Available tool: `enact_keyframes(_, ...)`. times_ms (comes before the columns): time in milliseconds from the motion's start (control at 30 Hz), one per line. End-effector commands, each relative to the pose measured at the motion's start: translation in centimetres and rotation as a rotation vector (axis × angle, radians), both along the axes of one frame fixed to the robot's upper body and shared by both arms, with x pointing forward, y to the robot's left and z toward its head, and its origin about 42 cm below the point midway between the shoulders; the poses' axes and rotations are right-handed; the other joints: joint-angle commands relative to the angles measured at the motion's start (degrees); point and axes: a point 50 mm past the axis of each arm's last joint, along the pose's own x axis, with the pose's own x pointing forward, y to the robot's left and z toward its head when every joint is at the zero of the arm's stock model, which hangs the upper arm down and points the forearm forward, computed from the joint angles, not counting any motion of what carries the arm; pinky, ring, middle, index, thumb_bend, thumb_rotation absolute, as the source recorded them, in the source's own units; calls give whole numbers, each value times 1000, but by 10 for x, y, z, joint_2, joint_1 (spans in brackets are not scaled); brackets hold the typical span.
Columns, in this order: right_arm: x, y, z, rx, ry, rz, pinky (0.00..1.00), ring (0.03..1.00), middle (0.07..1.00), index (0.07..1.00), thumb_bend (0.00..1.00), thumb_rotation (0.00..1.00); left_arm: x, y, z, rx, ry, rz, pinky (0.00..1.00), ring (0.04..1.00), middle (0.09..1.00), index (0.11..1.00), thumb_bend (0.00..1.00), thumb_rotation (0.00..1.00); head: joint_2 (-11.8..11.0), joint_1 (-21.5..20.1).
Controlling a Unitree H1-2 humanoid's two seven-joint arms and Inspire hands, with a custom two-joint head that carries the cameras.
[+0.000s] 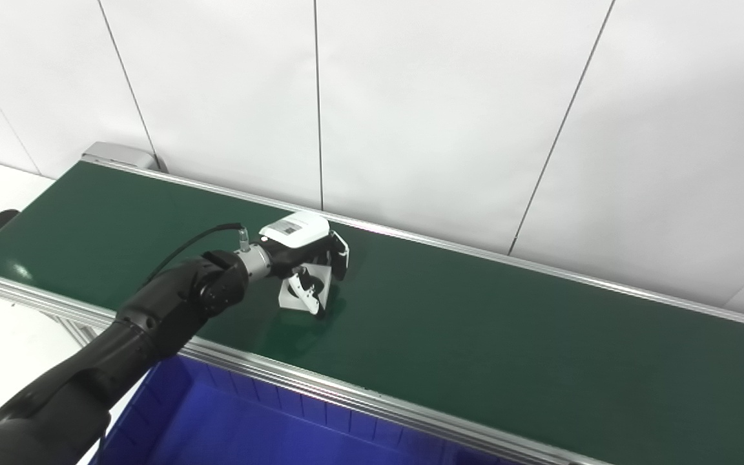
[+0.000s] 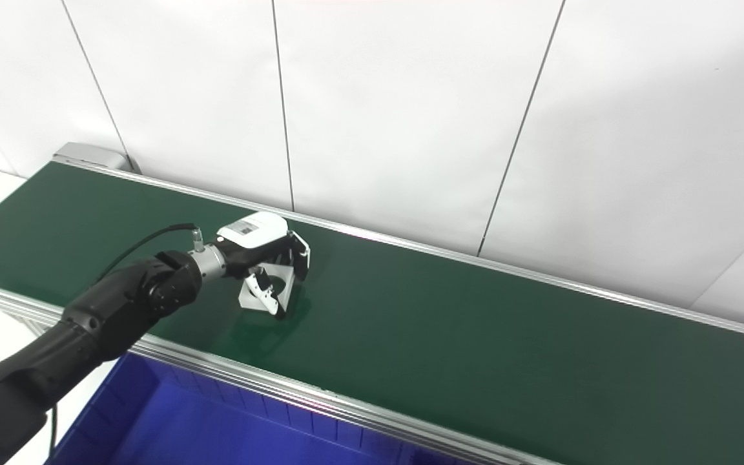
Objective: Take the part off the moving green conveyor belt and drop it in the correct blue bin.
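A small white part [image 1: 302, 292] with a round hole lies on the green conveyor belt [image 1: 475, 336], left of its middle. My left hand [image 1: 304, 255] is right over it, palm down. Its fingers curl down on the part's far side and its thumb reaches down on the near side. The fingers look closed around the part, which still rests on the belt; it shows the same in the right eye view [image 2: 267, 287]. The hand [image 2: 262, 248] hides some of the part's top. My right hand is not in view.
A blue bin [image 1: 230, 420] stands below the belt's near aluminium rail [image 1: 346, 387], at the bottom left. White wall panels run along the belt's far side. The belt's left end roller [image 1: 4, 219] is at the far left.
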Motion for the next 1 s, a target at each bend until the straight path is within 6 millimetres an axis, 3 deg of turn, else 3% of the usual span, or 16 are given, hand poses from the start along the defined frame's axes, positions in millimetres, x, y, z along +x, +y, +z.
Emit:
enact_keyframes(0, 6, 2, 13, 42, -87, 15, 595, 679, 755, 867, 816, 166, 5, 8, 32, -31, -138, -32, 422, 445, 506, 483, 500, 0, 7, -6)
enact_keyframes(300, 3, 5, 16, 23, -111, 16, 585, 673, 749, 867, 822, 225, -27, 3, 54, -226, -261, -71, 447, 461, 497, 483, 499, 0, 35, -60)
enact_keyframes(400, 2, 6, 17, 29, -118, 11, 573, 660, 742, 863, 831, 247, -42, -2, 52, -332, -265, -57, 363, 407, 497, 501, 497, 0, 50, -96)
enact_keyframes(633, 0, 14, 22, 34, -143, 13, 586, 670, 747, 865, 820, 257, -76, -20, 38, -481, -247, -73, 287, 379, 499, 515, 494, 0, 71, -147)
enact_keyframes(800, 0, 22, 23, 36, -156, 14, 597, 683, 754, 874, 813, 294, -104, -37, 22, -569, -183, -117, 206, 336, 452, 524, 488, 0, 104, -189)
enact_keyframes(833, 1, 23, 23, 37, -159, 16, 600, 685, 754, 876, 811, 305, -110, -41, 17, -583, -164, -128, 228, 389, 464, 508, 494, 0, 105, -191)
enact_keyframes(967, 3, 28, 25, 36, -171, 17, 598, 681, 754, 879, 811, 345, -127, -58, 3, -618, -101, -160, 310, 396, 506, 500, 495, 0, 122, -200)
